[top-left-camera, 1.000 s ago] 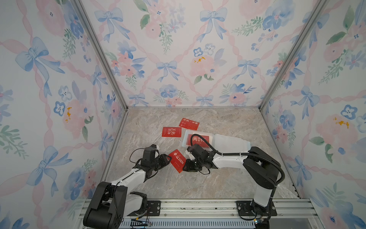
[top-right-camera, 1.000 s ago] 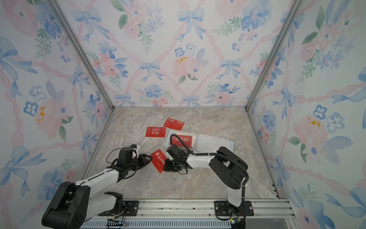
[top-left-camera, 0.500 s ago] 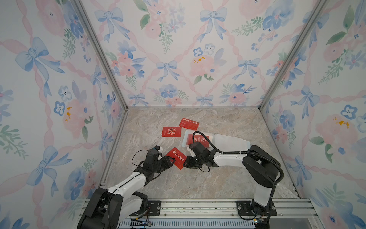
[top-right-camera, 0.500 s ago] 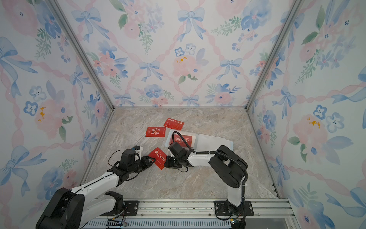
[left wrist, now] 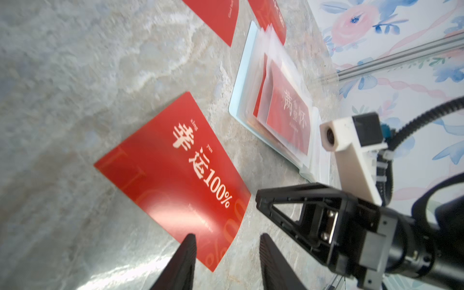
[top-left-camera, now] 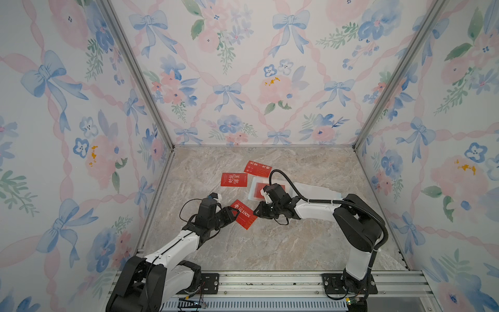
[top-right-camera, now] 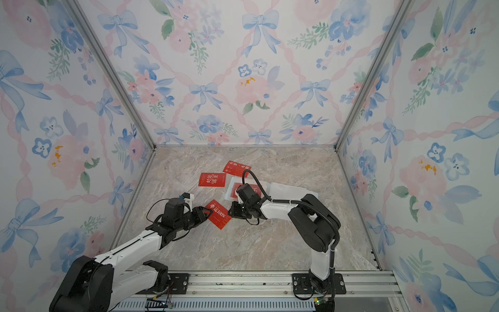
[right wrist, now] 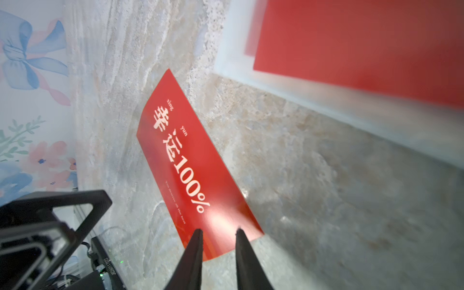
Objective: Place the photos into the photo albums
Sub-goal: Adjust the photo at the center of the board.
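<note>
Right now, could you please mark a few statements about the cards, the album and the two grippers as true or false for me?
1. The red card printed 100% sits between the left gripper and the right gripper. True.
2. The photo album is closed. False: it lies open, with a sleeved red card showing through a clear page.
3. Two more red cards lie loose on the table. True.
4. The left gripper's jaws are shut tight. False: they stand apart, with a corner of the 100% card showing between them.
</note>
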Robot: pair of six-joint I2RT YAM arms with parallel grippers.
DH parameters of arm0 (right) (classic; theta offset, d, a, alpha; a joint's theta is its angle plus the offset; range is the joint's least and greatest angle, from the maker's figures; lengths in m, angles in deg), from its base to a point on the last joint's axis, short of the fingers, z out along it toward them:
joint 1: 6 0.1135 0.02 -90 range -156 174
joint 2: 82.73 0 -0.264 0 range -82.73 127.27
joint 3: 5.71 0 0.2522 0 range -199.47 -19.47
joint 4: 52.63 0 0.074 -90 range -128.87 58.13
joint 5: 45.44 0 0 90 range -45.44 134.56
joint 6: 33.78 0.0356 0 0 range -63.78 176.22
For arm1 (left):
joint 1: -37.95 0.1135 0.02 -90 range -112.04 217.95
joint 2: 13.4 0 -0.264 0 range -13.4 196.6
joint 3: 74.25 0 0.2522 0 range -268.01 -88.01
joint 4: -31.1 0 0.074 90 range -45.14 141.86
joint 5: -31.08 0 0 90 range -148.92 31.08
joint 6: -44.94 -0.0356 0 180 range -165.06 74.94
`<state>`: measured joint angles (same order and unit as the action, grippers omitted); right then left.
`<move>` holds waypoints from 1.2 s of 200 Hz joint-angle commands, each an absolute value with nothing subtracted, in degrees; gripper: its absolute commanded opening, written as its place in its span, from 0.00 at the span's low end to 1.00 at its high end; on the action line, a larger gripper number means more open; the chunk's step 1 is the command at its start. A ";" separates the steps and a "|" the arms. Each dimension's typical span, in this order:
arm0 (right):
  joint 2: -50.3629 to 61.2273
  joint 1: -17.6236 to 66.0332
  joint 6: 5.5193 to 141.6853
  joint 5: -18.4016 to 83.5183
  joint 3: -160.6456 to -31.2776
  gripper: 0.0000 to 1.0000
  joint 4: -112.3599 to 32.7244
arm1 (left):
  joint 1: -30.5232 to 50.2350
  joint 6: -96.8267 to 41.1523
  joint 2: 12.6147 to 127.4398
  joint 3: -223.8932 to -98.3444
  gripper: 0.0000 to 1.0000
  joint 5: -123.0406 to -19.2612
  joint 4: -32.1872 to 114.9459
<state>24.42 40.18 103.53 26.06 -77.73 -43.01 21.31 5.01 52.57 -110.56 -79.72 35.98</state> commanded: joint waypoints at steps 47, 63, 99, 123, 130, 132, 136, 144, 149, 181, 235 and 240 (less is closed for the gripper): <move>20.92 44.95 112.95 27.19 -70.42 0.25 -53.44 | 26.35 -7.46 72.23 -125.86 0.43 -81.94 40.32; 20.36 45.02 113.69 27.78 -69.09 0.25 -54.31 | 26.32 -7.98 75.12 -126.50 0.43 -81.52 40.21; 22.31 45.86 115.20 27.95 -68.86 0.25 -57.06 | 26.21 -9.10 77.57 -124.69 0.42 -81.78 40.26; 23.48 45.86 116.52 28.23 -69.04 0.25 -59.37 | 26.27 -9.32 75.45 -122.59 0.42 -81.26 40.29; 23.65 45.77 116.53 28.55 -69.01 0.25 -59.60 | 26.28 -9.29 74.67 -121.94 0.42 -81.12 40.27; 23.73 45.70 116.47 28.65 -69.06 0.25 -59.65 | 26.27 -9.22 74.49 -121.74 0.42 -81.08 40.29; 23.86 45.63 116.43 28.65 -69.12 0.25 -59.74 | 26.27 -9.12 74.04 -121.36 0.42 -81.07 40.26; 24.19 45.29 116.53 28.50 -69.09 0.25 -59.79 | 26.27 -9.06 73.26 -120.74 0.42 -81.22 40.29; 24.25 45.04 116.68 28.25 -68.97 0.25 -60.04 | 26.31 -9.11 72.83 -120.25 0.42 -81.32 40.24; 21.46 44.94 116.42 29.25 -67.72 0.25 -56.84 | 26.35 -9.29 70.78 -118.25 0.42 -81.21 40.30; 21.36 46.99 118.81 32.41 -66.20 0.25 -56.58 | 27.46 -9.74 72.24 -123.31 0.43 -83.12 40.74; 21.57 47.00 119.37 32.89 -65.76 0.25 -57.61 | 27.50 -9.80 72.29 -124.24 0.43 -83.22 40.93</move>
